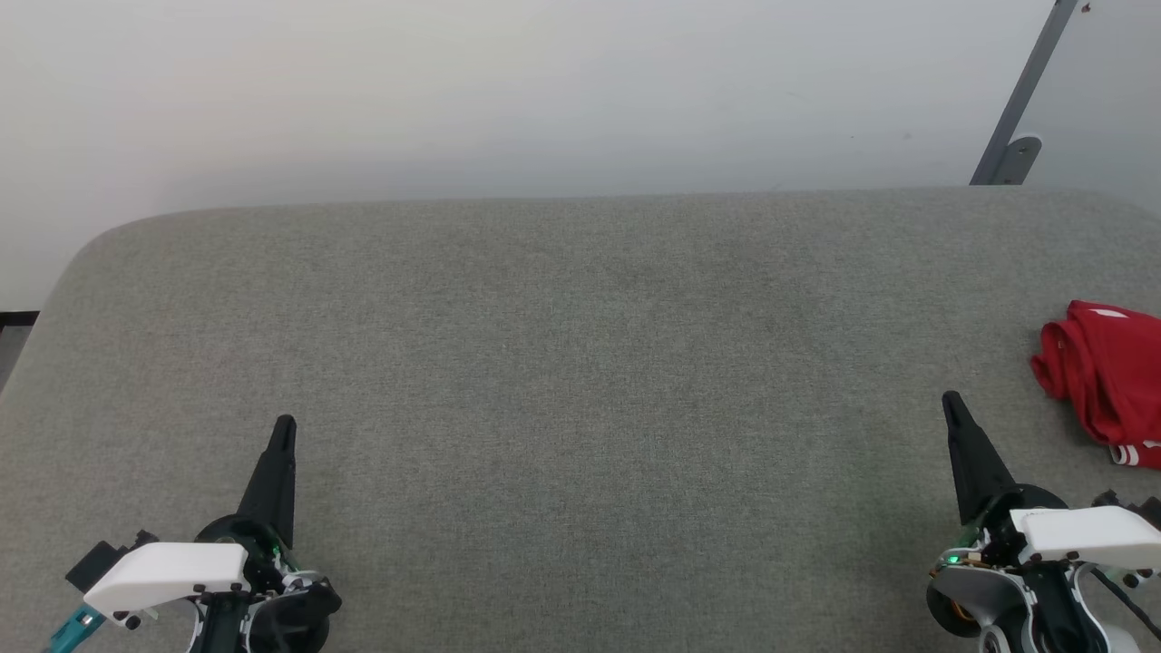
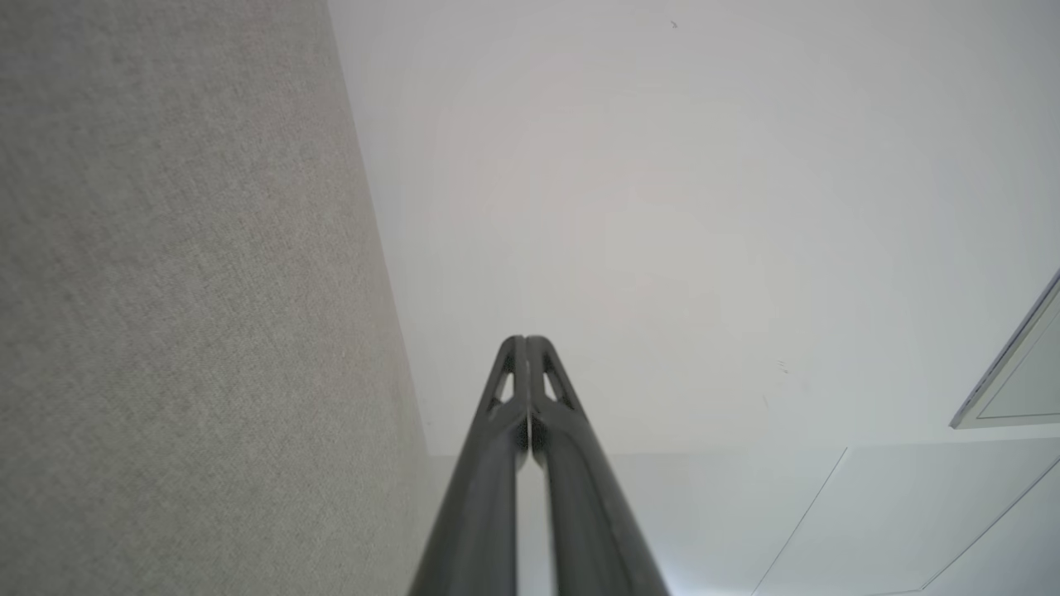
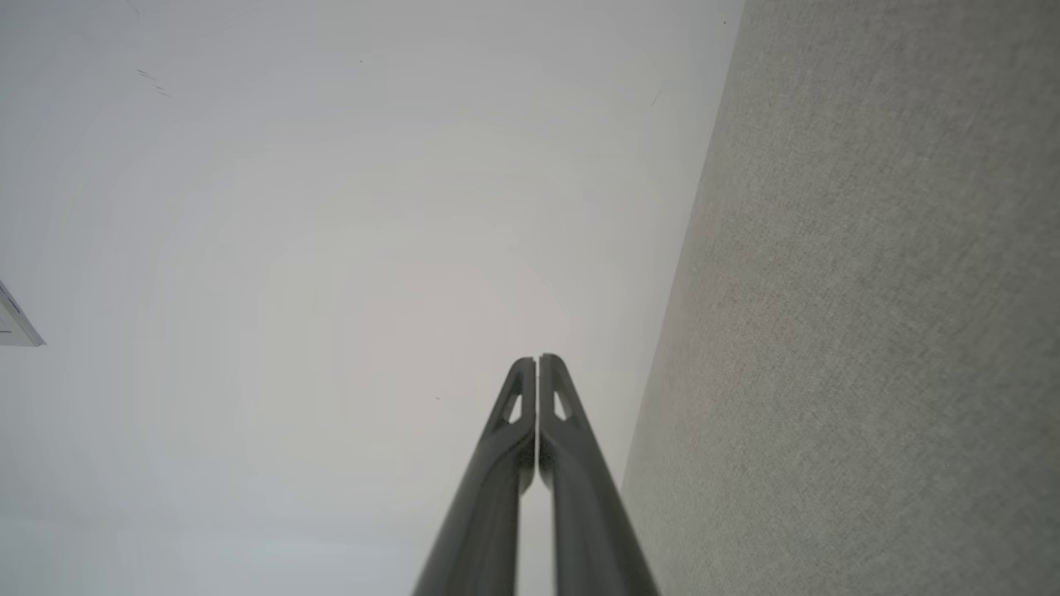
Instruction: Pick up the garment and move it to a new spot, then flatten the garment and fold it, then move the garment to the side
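Grey woven surface (image 1: 580,363) holds folded red garment (image 1: 1102,381); left pincer (image 1: 284,426) and right pincer (image 1: 951,402) closed, empty.

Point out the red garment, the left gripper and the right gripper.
garment (image 1: 1102,381), head view, folded red fabric.
left gripper (image 2: 525,339), left wrist view, shut fingertips.
right gripper (image 3: 538,359), right wrist view, shut fingertips.

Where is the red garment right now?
In the head view, the garment lies folded at the far right edge of the grey padded surface, below the slanted metal bar.
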Controlling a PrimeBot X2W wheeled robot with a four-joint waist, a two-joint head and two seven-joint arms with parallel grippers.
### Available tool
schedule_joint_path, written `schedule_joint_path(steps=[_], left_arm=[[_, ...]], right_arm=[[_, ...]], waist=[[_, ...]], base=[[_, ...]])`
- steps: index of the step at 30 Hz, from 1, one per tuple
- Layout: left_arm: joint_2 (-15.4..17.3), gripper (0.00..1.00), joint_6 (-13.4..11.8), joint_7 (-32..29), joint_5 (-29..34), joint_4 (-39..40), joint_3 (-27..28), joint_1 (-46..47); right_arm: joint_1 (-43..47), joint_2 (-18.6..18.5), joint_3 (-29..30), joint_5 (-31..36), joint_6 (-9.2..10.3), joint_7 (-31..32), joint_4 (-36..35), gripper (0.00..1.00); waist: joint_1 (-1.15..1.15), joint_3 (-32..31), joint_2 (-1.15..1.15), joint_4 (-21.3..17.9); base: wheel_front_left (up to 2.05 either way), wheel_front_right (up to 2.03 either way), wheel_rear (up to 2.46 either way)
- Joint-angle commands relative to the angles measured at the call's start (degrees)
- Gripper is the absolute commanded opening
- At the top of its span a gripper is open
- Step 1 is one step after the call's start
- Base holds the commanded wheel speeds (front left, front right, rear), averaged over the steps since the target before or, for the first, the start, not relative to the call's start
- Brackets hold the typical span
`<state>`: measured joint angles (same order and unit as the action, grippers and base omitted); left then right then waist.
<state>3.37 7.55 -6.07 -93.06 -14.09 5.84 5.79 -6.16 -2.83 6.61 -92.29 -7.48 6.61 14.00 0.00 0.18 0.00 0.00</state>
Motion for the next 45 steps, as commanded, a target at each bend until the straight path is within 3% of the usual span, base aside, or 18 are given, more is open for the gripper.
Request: schedule_joint_path(steps=[1, 45], left_arm=[[-0.1, 0.0, -0.1, -0.2, 0.3, 0.0, 0.3, 0.8], [-0.3, 0.0, -0.1, -0.4, 0.5, 0.0, 0.5, 0.8]], right_arm=[[-0.2, 0.1, 0.0, -0.1, -0.02, 0.1, 0.1, 0.0], [-0.2, 0.1, 0.0, -0.1, -0.02, 0.1, 0.1, 0.0]], waist=[[0.0, 0.0, 0.0, 0.0], [0.0, 0.0, 0.0, 0.0]], base=[[0.0, 0.0, 0.0], [0.0, 0.0, 0.0]])
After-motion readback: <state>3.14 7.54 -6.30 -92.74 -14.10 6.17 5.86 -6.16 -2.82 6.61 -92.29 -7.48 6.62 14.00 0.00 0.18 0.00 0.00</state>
